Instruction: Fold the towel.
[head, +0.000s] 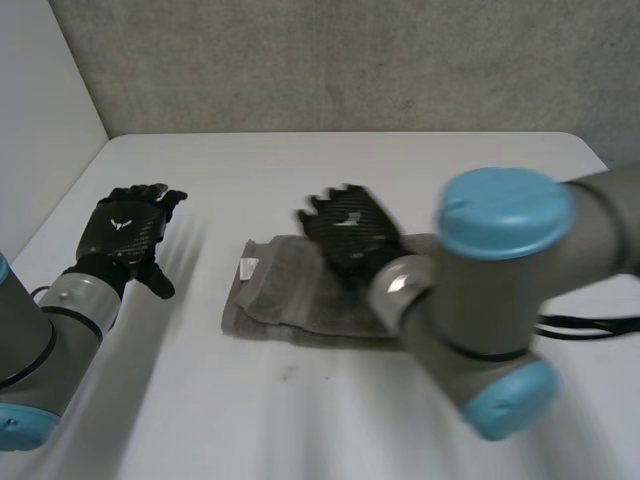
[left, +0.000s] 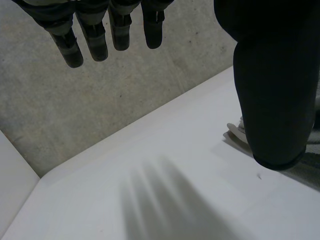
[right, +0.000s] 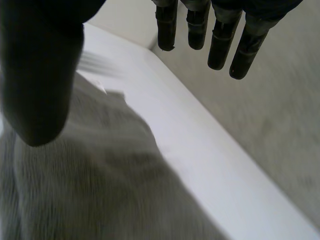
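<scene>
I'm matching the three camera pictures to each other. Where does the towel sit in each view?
Head view: the grey towel lies mid-table, partly beneath the right hand.
Left wrist view: a pale corner of the towel peeks out beside the left hand, at its thumb.
Right wrist view: the towel spreads below the palm and thumb.
Shared landmark: the white table meeting the concrete wall.

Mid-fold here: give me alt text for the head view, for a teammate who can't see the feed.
A grey towel, folded into a band, lies on the white table with the right hand open over its middle. The left hand is open above bare table, beyond the towel's end with the white tag, apart from the cloth.
</scene>
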